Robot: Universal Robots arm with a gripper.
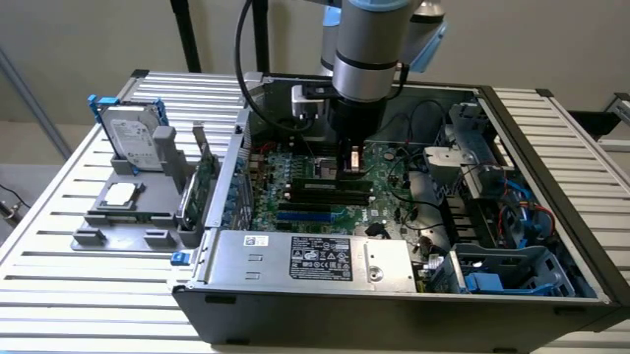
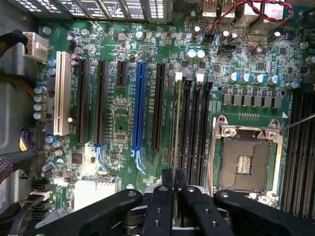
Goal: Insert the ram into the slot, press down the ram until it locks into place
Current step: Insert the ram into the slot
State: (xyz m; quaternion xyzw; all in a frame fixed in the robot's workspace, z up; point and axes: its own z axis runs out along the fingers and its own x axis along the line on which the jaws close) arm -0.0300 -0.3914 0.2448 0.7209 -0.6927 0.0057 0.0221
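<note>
In the wrist view, the ram (image 2: 176,123) shows edge-on as a thin green strip standing in the outermost of several parallel black memory slots (image 2: 180,147), on the side toward the blue socket. My gripper (image 2: 174,178) is shut on the ram's top edge near one end, its two black fingertips (image 2: 167,179) pinching the strip. In the exterior view the gripper (image 1: 350,164) reaches straight down into the open computer case, onto the ram (image 1: 330,179) above the slots (image 1: 325,195). Whether the slot's end latches are locked is hidden.
A blue socket (image 2: 139,108) and black expansion sockets lie beside the ram; the metal-framed processor socket (image 2: 246,162) is on the other side. Outside the case, a grey holder (image 1: 123,214) carries an upright green card (image 1: 203,181) and a hard drive (image 1: 133,136). The power supply (image 1: 305,258) fills the left part of the case front.
</note>
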